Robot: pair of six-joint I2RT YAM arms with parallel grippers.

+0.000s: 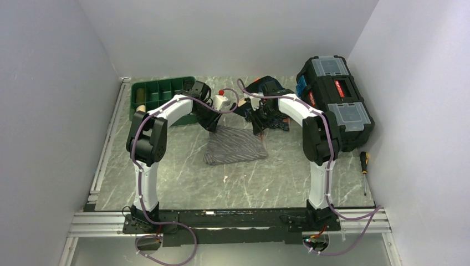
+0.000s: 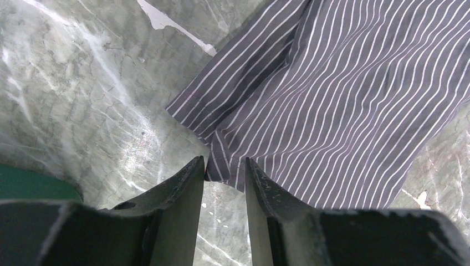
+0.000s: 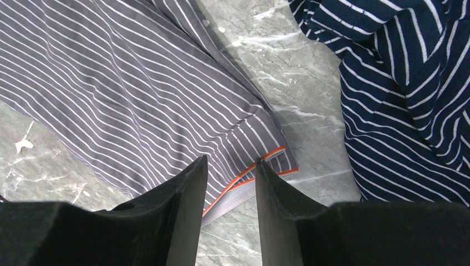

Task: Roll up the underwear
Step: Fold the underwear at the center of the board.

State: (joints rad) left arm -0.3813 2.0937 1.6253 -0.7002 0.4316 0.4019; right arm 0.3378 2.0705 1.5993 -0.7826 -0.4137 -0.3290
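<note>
Left fingers and right fingers narrowly apart, each astride a corner of the underwear.

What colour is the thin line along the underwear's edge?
Orange, on the underwear by the gripper tips; clearest in the right wrist view.

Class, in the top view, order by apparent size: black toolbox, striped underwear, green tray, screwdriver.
1. black toolbox
2. underwear and green tray: too alike to rank; the left arm hides part of the tray
3. screwdriver
</note>
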